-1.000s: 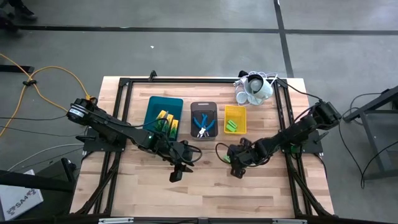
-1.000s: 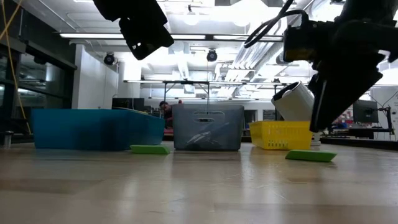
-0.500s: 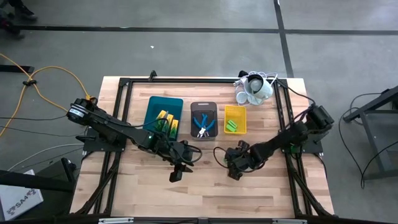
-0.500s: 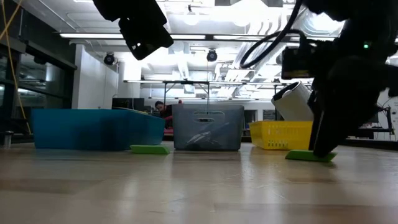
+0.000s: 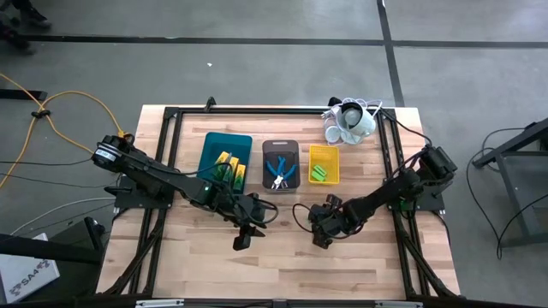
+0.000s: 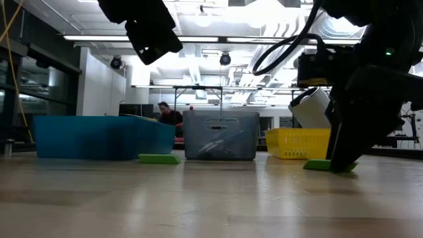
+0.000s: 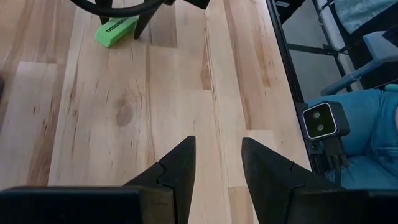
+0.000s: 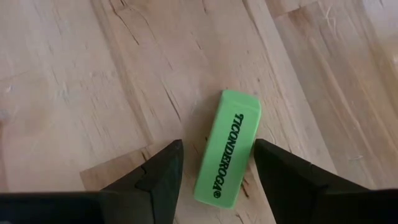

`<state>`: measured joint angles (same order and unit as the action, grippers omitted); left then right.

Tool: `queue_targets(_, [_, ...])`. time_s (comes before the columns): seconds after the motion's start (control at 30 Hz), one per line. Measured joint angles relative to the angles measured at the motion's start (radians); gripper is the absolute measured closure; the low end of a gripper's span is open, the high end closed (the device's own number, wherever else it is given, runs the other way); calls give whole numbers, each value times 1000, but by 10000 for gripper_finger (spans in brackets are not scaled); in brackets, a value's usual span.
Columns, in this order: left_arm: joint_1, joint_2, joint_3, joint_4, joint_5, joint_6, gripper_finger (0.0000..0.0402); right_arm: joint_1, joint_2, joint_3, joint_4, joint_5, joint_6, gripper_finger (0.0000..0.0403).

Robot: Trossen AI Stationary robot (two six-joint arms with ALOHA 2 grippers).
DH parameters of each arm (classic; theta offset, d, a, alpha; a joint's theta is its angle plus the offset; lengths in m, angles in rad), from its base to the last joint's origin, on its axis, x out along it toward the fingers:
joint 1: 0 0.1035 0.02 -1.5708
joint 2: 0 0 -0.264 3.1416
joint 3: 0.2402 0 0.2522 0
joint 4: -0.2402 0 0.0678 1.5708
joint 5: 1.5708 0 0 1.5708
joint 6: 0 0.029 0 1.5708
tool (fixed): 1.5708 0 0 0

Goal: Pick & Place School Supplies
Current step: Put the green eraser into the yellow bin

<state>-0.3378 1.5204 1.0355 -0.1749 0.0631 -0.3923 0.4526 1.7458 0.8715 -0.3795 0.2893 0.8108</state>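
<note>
Wood table [image 5: 197,257] with a black frame along its edges; front half is bare planks, plenty of free room there.

Left to right at the back: teal tray [image 5: 225,161] with yellow-green boxes [image 5: 229,166] inside, grey tray [image 5: 280,165] with blue pliers [image 5: 278,169], yellow tray [image 5: 324,164] with green sticks [image 5: 318,174]. White cup cluster [image 5: 349,122] sits at the back right corner, near the table edge.

Left pincer [image 5: 243,237] hangs above the table just in front of the teal and grey trays, clear of them; fingers [image 7: 176,171] part-spread, nothing between them, bare wood below.

One green stick [image 6: 159,158] lies on the table in front of the gap between teal and grey trays, free on all sides.

Right pincer [image 5: 320,236] is down at the table in front of the yellow tray, part open, its two fingers [image 8: 163,169] straddling a second green stick [image 8: 227,149] marked TICONDEROGA. Stick lies flat, slightly skewed to the fingers, gap visible on both sides, no contact seen. Open wood all round it, well in from the right edge.
</note>
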Motion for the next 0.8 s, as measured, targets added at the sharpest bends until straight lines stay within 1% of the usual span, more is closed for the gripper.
queue_targets(0.47, [0,0,0,1,0,0,274,0,0,-2,-2,7,18,213])
queue_targets(0.6, [0,0,0,1,0,0,274,-1,1,-2,-4,14,32,231])
queue_targets(0.8, [0,0,0,2,0,0,274,-1,2,-2,-3,15,32,274])
